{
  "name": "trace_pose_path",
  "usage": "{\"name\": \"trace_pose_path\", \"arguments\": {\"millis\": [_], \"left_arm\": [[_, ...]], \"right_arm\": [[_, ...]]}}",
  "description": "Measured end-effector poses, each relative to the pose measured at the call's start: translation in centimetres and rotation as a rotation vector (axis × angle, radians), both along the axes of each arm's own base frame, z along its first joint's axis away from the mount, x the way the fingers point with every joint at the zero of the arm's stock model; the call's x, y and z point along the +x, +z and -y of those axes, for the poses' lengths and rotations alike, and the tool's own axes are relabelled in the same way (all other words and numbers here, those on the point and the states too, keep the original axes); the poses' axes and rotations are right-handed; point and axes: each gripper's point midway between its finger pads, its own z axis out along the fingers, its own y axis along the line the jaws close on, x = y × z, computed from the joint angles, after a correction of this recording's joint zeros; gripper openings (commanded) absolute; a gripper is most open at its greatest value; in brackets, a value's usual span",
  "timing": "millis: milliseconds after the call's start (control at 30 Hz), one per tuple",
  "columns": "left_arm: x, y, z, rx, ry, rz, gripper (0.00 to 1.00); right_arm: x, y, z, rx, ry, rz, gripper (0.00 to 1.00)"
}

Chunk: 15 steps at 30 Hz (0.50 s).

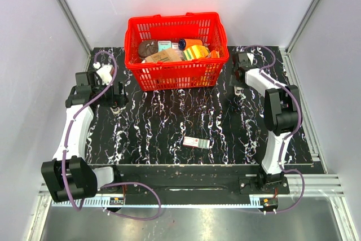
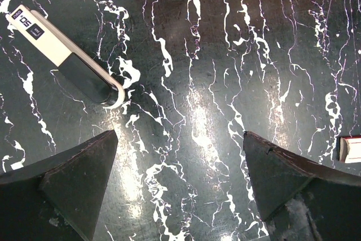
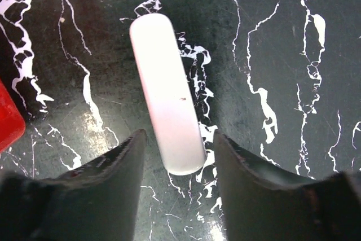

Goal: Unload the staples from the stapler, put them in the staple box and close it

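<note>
The black, white-veined worktop (image 1: 169, 118) carries a red basket (image 1: 176, 75) full of groceries at the middle of its far edge. The left gripper (image 2: 179, 132) hangs low over bare marble near the left edge, beside the basket's near-left corner, its two fingers spread wide with nothing between them. The right gripper (image 3: 179, 133) sits near the far-right corner, parted narrowly and straddling the near end of a plain white oblong piece (image 3: 166, 88) lying flat, a thin gap on each side. The stapler (image 2: 62, 55), off-white with a dark inner part, lies flat and slantwise towards the left edge, apart from the left fingers. A small red-and-white box (image 1: 196, 142) lies towards the near edge, about midway.
</note>
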Motion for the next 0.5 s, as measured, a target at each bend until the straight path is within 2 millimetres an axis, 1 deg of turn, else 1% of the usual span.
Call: {"name": "trace_pose_path", "arguments": {"millis": [33,133,267,367,500], "left_arm": [[0.0,0.0,0.0,0.000,-0.001,0.001,0.99],[-0.1,-0.1,0.0,0.005,-0.005,0.000,0.99],[-0.4,-0.2,0.0,0.010,-0.011,-0.004,0.99],[-0.8,-0.3,0.0,0.016,-0.018,-0.009,0.99],[-1.1,0.2,0.0,0.023,-0.023,0.003,0.99]], "right_arm": [[0.0,0.0,0.2,0.002,-0.005,0.000,0.49],[0.1,-0.1,0.5,0.009,-0.015,0.000,0.46],[0.1,-0.1,0.3,0.023,-0.010,-0.002,0.30],[0.1,-0.3,0.2,0.034,-0.014,0.000,0.20],[-0.3,-0.1,0.1,0.052,-0.027,0.020,0.16]]}}
